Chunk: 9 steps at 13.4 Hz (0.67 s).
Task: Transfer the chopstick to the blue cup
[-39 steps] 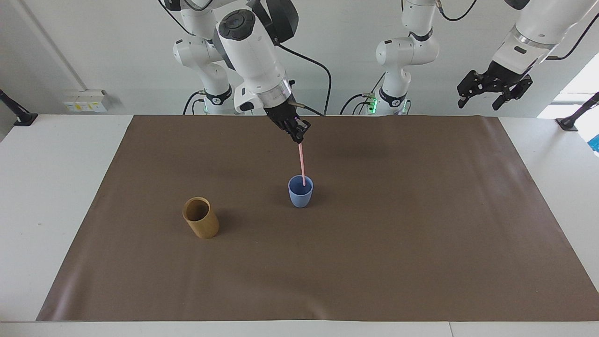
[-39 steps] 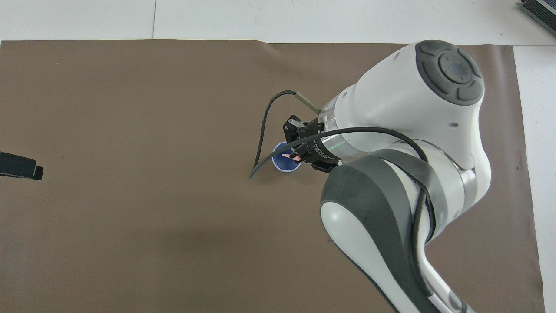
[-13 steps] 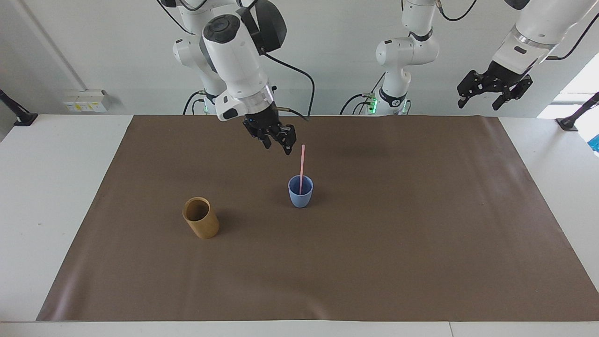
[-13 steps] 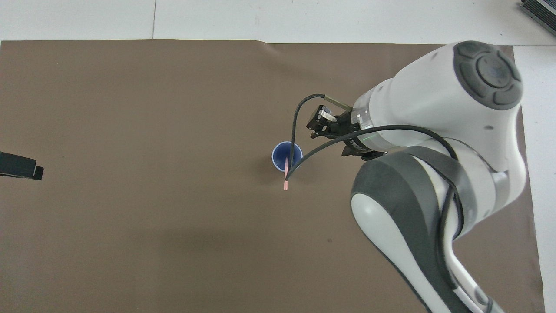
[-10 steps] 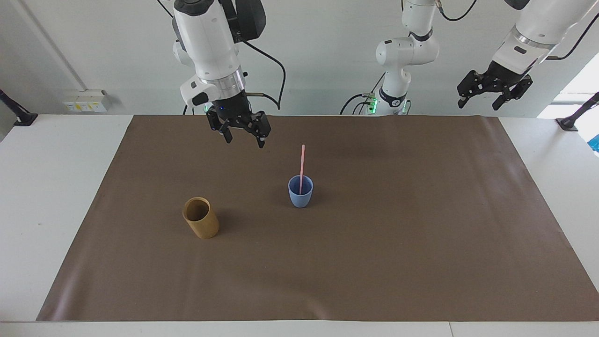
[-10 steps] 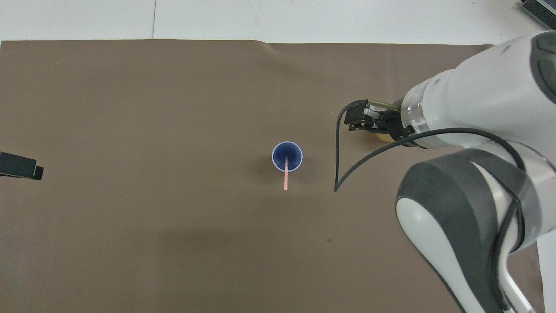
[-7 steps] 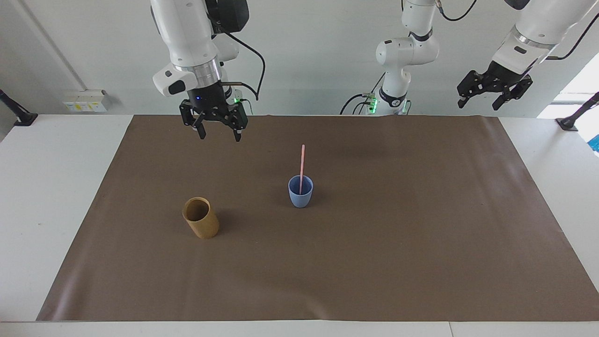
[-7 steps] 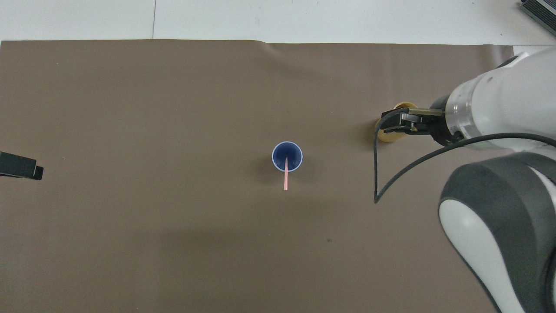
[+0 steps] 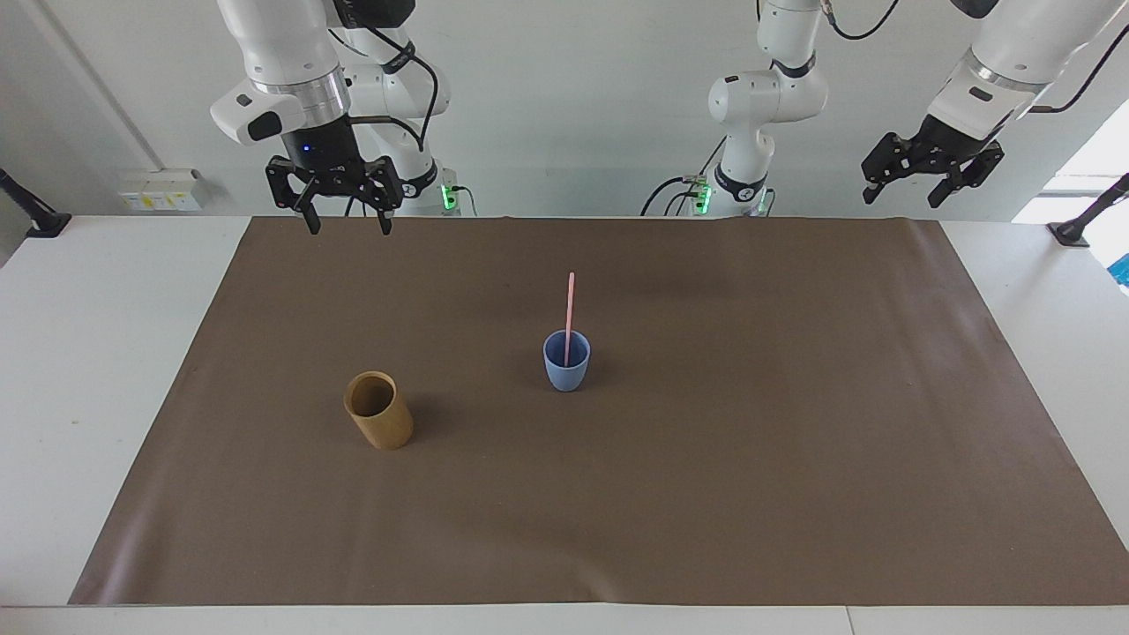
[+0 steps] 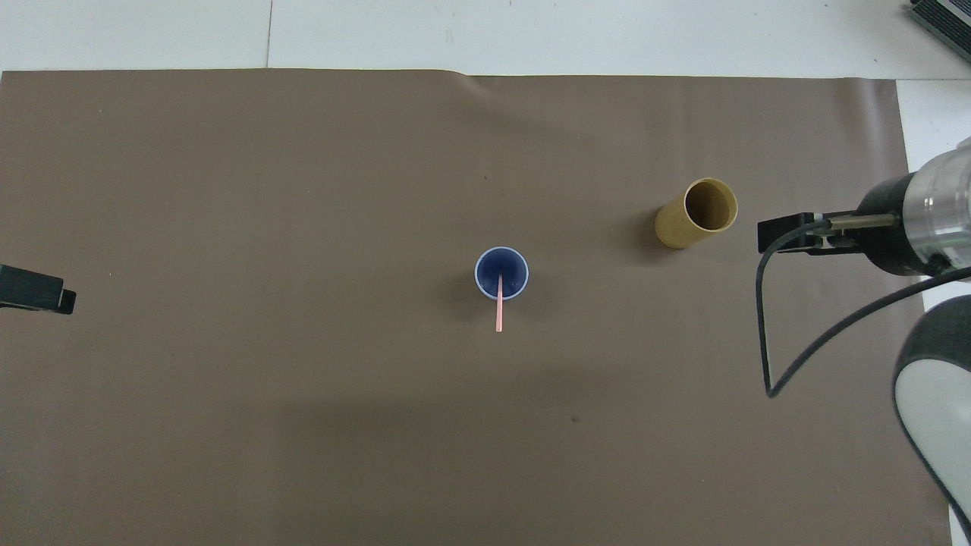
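The blue cup (image 9: 566, 370) (image 10: 501, 273) stands upright in the middle of the brown mat. One pale pink chopstick (image 9: 570, 309) (image 10: 499, 311) stands in it, leaning on the rim, with its upper half sticking out. Nothing holds the chopstick. My right gripper (image 9: 348, 227) (image 10: 785, 232) hangs open and empty, high over the mat's edge toward the right arm's end. My left gripper (image 9: 903, 196) (image 10: 36, 291) waits raised and open at the left arm's end, holding nothing.
A tan-brown cylindrical holder (image 9: 379, 411) (image 10: 696, 214) stands on the brown mat (image 9: 706, 494), beside the blue cup toward the right arm's end. The right arm's black cable (image 10: 766, 318) dangles over the mat.
My right gripper has drawn away from the cup toward the right arm's end and risen, uncovering the tan holder. The chopstick stays in the blue cup. The left arm has not moved.
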Available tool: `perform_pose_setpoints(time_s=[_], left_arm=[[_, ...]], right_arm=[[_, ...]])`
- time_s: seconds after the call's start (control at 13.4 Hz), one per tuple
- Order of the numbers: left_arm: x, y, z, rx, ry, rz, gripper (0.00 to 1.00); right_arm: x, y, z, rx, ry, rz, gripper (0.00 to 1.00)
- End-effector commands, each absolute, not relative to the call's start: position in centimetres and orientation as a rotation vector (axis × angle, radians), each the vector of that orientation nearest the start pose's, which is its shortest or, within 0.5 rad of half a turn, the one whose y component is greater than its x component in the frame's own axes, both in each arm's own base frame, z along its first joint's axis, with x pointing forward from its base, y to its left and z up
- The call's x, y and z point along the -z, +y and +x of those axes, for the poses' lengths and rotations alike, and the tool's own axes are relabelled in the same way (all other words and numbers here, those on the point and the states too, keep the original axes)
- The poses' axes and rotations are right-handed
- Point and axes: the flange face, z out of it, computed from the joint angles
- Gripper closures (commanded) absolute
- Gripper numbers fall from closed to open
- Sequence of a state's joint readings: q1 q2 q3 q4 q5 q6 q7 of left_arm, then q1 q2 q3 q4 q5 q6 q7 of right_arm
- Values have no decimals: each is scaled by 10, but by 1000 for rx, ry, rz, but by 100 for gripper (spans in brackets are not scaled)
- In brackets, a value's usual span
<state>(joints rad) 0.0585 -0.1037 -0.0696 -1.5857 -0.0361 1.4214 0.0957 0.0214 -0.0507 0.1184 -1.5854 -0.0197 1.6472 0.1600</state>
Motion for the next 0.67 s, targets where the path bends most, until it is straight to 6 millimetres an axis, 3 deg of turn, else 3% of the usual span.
perform_pose_setpoints(time_s=[0.0, 0.37, 0.6], left_arm=[[-666, -10, 504, -100, 156, -3179, 0], [-666, -10, 504, -100, 156, -3179, 0], [-666, -11, 504, -100, 158, -3179, 0]], right_arm=[[-662, 63, 542, 165, 18, -3166, 0], [-661, 41, 542, 36, 76, -3181, 0], [-662, 39, 544, 35, 102, -3172, 0]])
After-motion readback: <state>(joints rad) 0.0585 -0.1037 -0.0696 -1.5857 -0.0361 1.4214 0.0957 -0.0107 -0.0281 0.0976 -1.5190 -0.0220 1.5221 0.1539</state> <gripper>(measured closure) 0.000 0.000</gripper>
